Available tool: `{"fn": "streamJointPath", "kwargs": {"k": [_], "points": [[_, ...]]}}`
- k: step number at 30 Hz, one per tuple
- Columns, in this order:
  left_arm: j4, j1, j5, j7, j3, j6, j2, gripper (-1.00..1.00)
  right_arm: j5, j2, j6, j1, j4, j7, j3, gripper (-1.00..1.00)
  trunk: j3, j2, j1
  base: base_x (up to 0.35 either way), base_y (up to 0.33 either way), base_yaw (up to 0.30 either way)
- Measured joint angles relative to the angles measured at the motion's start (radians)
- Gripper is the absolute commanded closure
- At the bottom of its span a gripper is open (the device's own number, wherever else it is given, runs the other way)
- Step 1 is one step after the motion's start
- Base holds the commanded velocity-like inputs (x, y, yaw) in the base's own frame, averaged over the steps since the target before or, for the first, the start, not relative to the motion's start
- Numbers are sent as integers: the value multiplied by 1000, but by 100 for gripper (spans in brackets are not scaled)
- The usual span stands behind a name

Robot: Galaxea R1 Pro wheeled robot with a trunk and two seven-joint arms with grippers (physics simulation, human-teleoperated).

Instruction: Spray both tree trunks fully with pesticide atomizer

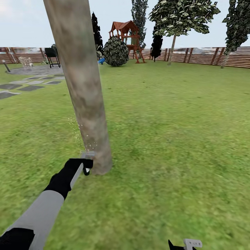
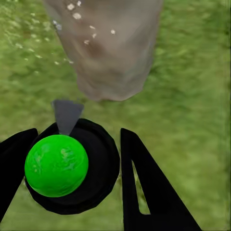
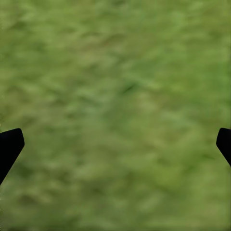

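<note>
Blurry green grass (image 1: 166, 139) covers the whole garden floor, running back to a brown slatted wooden fence (image 1: 208, 55). Nearest, at the lower edge of the head view, the right gripper (image 1: 185, 245) shows just its pale grey tip; in the right wrist view its two black fingers (image 3: 9, 147) stand wide apart over bare lawn, holding nothing. Ahead on the left, the left gripper (image 1: 83, 166) reaches forward on its grey and black arm, its dark fingers (image 2: 144, 187) clamped on either side of the pesticide atomizer (image 2: 72, 166), a round black body with a bright green ball on it and a pale grey nozzle pointing at the thick, mottled grey-brown tree trunk (image 1: 85, 86). The nozzle sits just beside the trunk's base, and pale specks hang in the air along the trunk's left edge. Farther off lie grey stepping stones (image 1: 29, 85), a round dark bush (image 1: 116, 52), a red-brown wooden play tower (image 1: 126, 38) and a second leafy tree (image 1: 177, 21) by the fence.
</note>
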Motion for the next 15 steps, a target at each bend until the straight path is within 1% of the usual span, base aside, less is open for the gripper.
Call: {"fn": "streamJointPath", "kwargs": {"k": [1,2,3,5,6,7,8,9,10,11,12,14,15], "points": [[-18,-1,-4,0,0,10,-4,100,0,0,0,0,0,0,0,-100,0,0,0,0,0,0],[-51,-1,-4,0,0,35,-7,100,0,0,0,0,0,0,0,-100,0,0,0,0,0,0],[-92,-2,-8,0,2,71,-4,100,0,0,0,0,0,0,0,-100,0,0,0,0,0,0],[-138,-2,-5,0,5,90,5,100,0,0,0,0,1,0,0,-100,0,0,0,0,0,0],[-160,-2,-7,0,13,94,8,100,0,0,0,0,1,0,0,-100,0,0,0,0,0,0],[-180,0,-9,0,31,99,10,100,0,0,0,0,0,0,0,-100,0,0,0,0,0,0],[-199,1,-14,0,65,133,13,100,0,-1,0,0,1,0,0,-100,0,0,0,0,0,0],[-205,1,-10,-1,80,161,16,100,0,0,0,0,1,0,0,-100,0,0,0,0,0,0],[-208,1,-9,0,86,180,17,100,1,0,0,0,1,0,0,-100,0,0,0,0,0,0],[-212,0,-13,0,87,195,12,100,0,0,0,0,1,0,0,-100,0,0,0,0,0,0],[-220,-1,-24,0,87,202,7,100,1,0,0,0,1,0,0,-100,0,0,0,0,0,0],[-259,-2,-73,0,87,215,-2,100,1,0,0,0,1,0,0,-100,0,0,0,0,0,0],[-274,-3,-87,0,87,226,-3,100,1,0,0,0,1,0,0,-100,0,0,0,0,0,0]]}}
